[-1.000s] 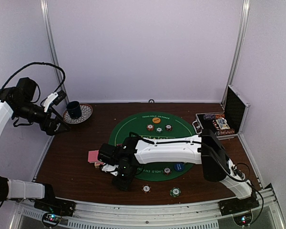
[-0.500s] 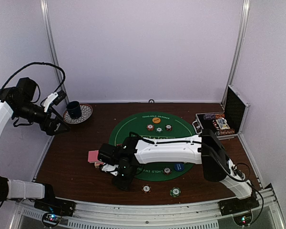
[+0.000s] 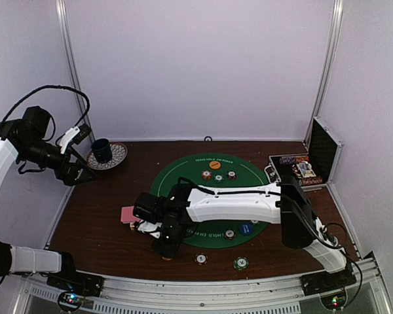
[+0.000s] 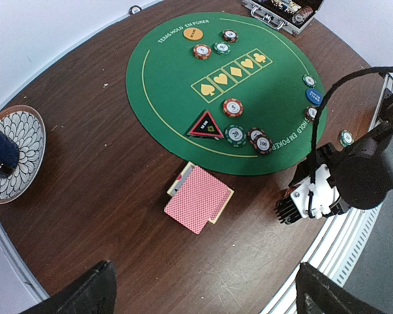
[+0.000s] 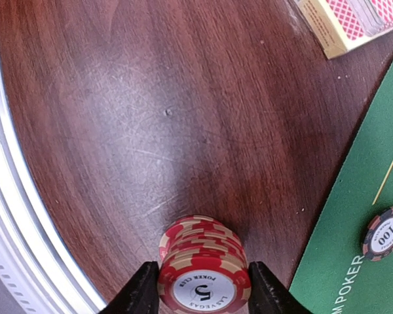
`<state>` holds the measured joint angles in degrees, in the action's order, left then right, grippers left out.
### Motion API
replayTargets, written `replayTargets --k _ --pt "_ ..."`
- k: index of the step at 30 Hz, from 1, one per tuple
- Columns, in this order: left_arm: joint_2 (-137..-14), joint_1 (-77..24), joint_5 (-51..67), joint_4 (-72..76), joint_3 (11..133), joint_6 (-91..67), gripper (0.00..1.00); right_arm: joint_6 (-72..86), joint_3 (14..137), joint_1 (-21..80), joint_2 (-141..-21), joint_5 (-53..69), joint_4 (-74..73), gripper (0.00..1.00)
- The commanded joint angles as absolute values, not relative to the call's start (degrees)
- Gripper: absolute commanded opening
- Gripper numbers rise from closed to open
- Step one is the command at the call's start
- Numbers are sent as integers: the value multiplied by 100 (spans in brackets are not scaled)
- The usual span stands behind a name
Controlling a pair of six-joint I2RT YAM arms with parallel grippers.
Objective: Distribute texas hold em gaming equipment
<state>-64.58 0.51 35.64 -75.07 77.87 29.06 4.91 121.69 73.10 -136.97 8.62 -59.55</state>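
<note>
Here the stack of red poker chips point(image 5: 203, 261), its top face marked 5, is clamped between the right jaws. Whether it rests on the bare wood of the bench point(image 5: 118, 98) or sits just above it, I cannot tell. It is close to the near rail, beside the near-left edge of the green mat point(image 5: 360, 216). The pink-red-backed playing cards point(image 4: 200, 199) lie on the wood just off the mat. More chips, a red triangle point(image 4: 206, 124) and a blue disc point(image 4: 314, 96) sit on the mat. The left jaws hang wide apart, raised over the bench's left side, holding nothing.
</note>
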Motion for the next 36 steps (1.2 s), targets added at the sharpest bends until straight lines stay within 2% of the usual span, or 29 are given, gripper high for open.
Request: replayTargets --k 1,3,6,19,30,36 --pt "-6373 20 3604 -7355 7813 2944 98 547 12280 7296 -13596 881 -6035 57" --pt "-6366 19 3600 -7352 7813 2940 98 545 12249 7295 -13630 871 -6038 62" --pt "-6355 18 3593 -7356 7813 2952 98 545 12201 7297 -13634 878 -5991 62" --pt "-6364 23 3594 -7353 7839 2953 98 536 12178 7279 -13726 949 -5942 56" --pt "-6353 18 3590 -7354 7840 2953 98 510 12192 7260 -13851 959 -5956 55" --pt "-6349 22 3587 -7353 7827 2961 98 523 12190 7260 -13781 971 -5887 45"
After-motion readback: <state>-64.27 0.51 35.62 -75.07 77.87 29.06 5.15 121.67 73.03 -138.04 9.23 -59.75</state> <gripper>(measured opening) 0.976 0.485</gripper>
